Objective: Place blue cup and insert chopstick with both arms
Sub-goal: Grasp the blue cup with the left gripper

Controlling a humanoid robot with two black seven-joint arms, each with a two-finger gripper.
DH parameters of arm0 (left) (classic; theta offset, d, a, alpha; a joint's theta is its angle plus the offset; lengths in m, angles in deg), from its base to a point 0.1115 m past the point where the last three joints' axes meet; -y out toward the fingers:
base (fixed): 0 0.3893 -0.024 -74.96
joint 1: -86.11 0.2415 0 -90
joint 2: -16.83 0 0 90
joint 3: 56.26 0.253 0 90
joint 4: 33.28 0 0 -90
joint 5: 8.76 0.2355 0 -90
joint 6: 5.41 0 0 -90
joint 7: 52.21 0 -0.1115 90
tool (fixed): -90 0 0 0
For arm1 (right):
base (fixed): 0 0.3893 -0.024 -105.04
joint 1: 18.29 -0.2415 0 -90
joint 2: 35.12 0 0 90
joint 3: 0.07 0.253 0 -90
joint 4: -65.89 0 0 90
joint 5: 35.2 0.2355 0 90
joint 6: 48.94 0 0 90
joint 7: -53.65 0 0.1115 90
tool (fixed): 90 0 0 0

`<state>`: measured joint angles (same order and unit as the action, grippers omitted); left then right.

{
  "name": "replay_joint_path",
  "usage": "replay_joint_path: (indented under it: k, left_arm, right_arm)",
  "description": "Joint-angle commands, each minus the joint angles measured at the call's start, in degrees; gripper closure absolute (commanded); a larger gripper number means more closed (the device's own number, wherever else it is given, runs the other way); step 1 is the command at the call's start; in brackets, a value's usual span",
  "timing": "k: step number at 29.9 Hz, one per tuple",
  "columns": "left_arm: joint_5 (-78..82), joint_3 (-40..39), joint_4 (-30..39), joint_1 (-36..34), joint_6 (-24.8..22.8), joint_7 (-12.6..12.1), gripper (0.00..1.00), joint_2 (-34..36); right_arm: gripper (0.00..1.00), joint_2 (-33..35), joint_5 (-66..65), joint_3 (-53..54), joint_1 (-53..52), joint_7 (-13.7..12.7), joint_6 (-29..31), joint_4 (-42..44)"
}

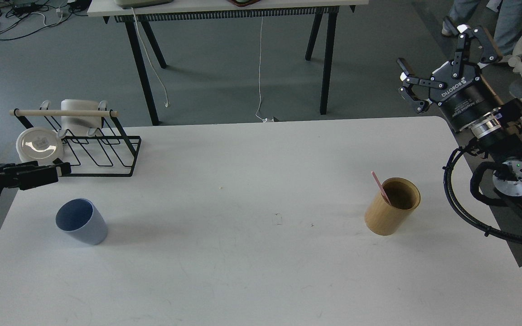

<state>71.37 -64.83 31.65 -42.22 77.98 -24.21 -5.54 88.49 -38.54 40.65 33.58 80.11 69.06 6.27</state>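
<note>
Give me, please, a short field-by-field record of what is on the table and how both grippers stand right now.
blue cup: upright, table's left side, empty
chopstick: leaning inside the wooden holder, table's right side
wire rack: far left corner, white cup and bowl in it
left gripper: low at left edge, beyond the blue cup, state unclear
right gripper: raised beyond right edge, fingers spread, holding nothing
table: white
</note>
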Motion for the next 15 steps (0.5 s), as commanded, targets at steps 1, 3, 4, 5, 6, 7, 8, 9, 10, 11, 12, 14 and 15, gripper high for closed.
replay_joint_path:
  k: [1,3,4,5,6,7,8,9,10,11,12,14,15]
  left_arm:
    - [0.2,-0.04,-2.52,3.16,2.73,0.0,0.0,-2.93]
    - [0.29,-0.04,-4.11,4.48,3.97,0.0,0.0,-4.34]
    - [0.29,-0.04,-4.72,5.01,4.32,0.0,0.0,-4.87]
    - [0.29,-0.04,-5.42,5.53,4.58,0.0,0.0,-5.39]
    - [0.38,-0.04,-5.95,5.89,4.59,0.0,0.0,-5.83]
    - [0.38,-0.04,-6.31,5.98,4.59,0.0,0.0,-6.27]
    - [0.46,-0.04,-6.66,6.07,4.59,0.0,0.0,-6.63]
    - [0.73,-0.04,-7.01,6.07,4.59,0.0,0.0,-7.06]
    - [1.08,0.05,-7.45,6.15,4.67,0.0,0.0,-7.42]
    - [1.17,-0.04,-7.89,6.16,4.67,0.0,0.0,-7.86]
    - [1.17,-0.04,-8.33,6.42,4.76,0.0,0.0,-8.12]
    - [1.08,-0.04,-8.95,6.94,5.2,0.0,0.0,-8.39]
    - [1.08,0.05,-9.3,7.38,5.46,0.0,0.0,-8.47]
  right_arm:
    - [0.0,-0.03,-0.08,-0.03,0.16,0.0,0.0,0.2]
    - [0.0,-0.03,-0.08,-0.03,0.43,0.0,0.0,0.38]
    - [0.0,-0.03,-0.08,-0.03,0.43,0.0,0.0,0.47]
    - [0.0,-0.03,-0.08,-0.03,0.43,0.0,0.0,0.47]
    - [0.0,-0.03,-0.08,-0.03,0.43,0.0,0.0,0.47]
    - [0.0,-0.03,-0.08,-0.03,0.43,0.0,0.0,0.47]
    - [0.0,-0.03,-0.08,-0.03,0.51,0.0,0.0,0.47]
    - [0.0,-0.03,-0.08,-0.03,0.51,0.0,0.0,0.47]
    - [0.0,-0.03,-0.08,-0.03,0.51,0.0,0.0,0.47]
    - [0.0,-0.03,-0.08,-0.03,0.51,0.0,0.0,0.47]
    - [0.0,-0.03,-0.08,-0.03,0.51,0.0,0.0,0.47]
    - [0.0,-0.03,-0.08,-0.03,0.69,0.0,0.0,0.47]
    - [0.0,-0.03,-0.08,-0.03,0.78,0.0,0.0,0.47]
